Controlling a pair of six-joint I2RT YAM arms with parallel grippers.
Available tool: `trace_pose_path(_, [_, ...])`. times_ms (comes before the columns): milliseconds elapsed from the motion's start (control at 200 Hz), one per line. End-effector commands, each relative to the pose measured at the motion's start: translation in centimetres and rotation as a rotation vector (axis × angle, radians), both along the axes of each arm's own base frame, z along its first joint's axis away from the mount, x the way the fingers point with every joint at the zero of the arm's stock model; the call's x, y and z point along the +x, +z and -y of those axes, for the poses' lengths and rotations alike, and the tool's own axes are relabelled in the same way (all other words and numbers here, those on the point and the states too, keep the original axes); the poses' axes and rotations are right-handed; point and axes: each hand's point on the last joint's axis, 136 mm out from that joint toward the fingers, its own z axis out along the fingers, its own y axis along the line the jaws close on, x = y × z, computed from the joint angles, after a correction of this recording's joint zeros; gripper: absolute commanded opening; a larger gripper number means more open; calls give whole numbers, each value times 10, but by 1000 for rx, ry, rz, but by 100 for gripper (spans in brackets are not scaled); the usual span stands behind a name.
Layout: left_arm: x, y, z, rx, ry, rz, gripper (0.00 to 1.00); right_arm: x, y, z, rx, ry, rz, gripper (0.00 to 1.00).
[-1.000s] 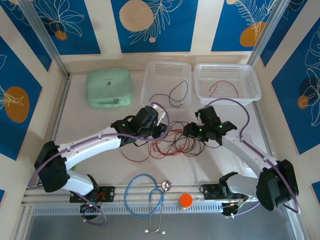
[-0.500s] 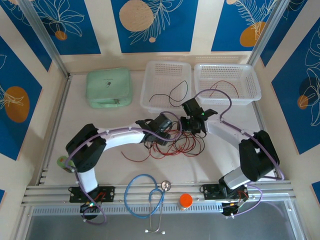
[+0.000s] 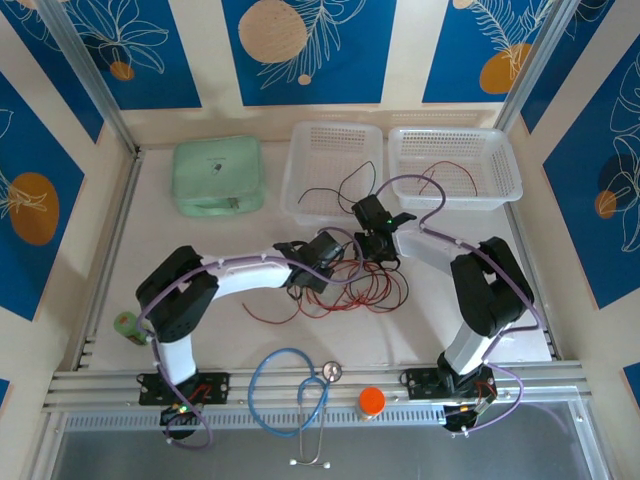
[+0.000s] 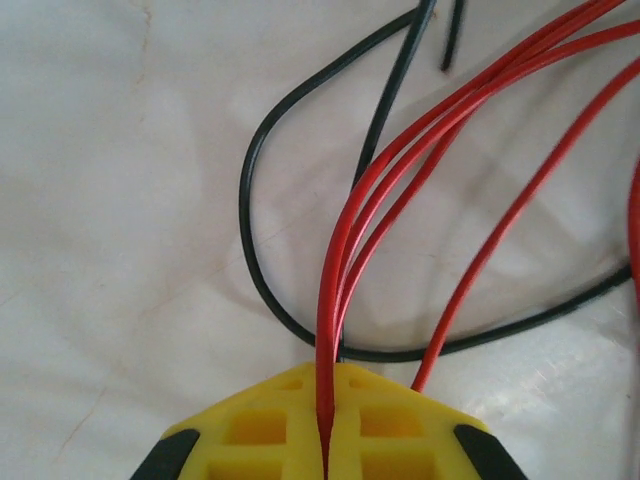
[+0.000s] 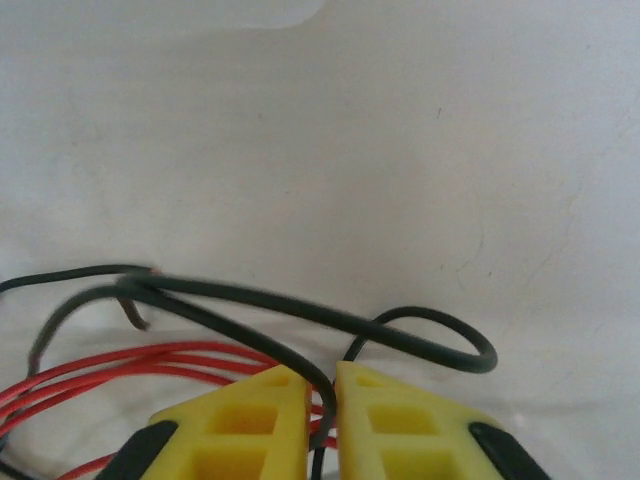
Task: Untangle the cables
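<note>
Pinching red cables [image 4: 328,330] in left gripper [image 4: 325,390], jaws newly shut from half open; pinching black cable [image 5: 260,302] in right gripper [image 5: 322,385], likewise just closed. Lying just in front of left basket [image 3: 335,127]: cables [image 3: 345,290], tangled, with both grippers at the basket-side edge. Suggesting grips secured and pulling colours apart as likely next step.

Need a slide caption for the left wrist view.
Left gripper shut on red cables, a black cable looping across the white table behind.
</note>
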Motion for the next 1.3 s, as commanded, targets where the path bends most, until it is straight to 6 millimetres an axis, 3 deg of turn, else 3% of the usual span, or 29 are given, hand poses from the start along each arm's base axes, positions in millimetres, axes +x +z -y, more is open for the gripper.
trace_pose_path(0, [2,23,-7,-27,20,49,0,10,8,0,-18,-11,50,1])
trace_pose_path(155, [0,27,-15,-23,37,59,0,2,46,0,12,7,119,0])
trace_pose_path(370, [-2,10,-15,-8,49,28,0,-20,145,10,102,41,302,0])
trace_pose_path(860, [-7,-2,-17,-21,61,7,0,-63,356,74,224,26,759,0])
trace_pose_path(1040, [-9,-4,-17,-31,63,0,0,-60,399,83,238,27,852,0])
trace_pose_path(1291, [-11,7,-12,-90,43,18,0,-31,424,82,256,37,886,0])
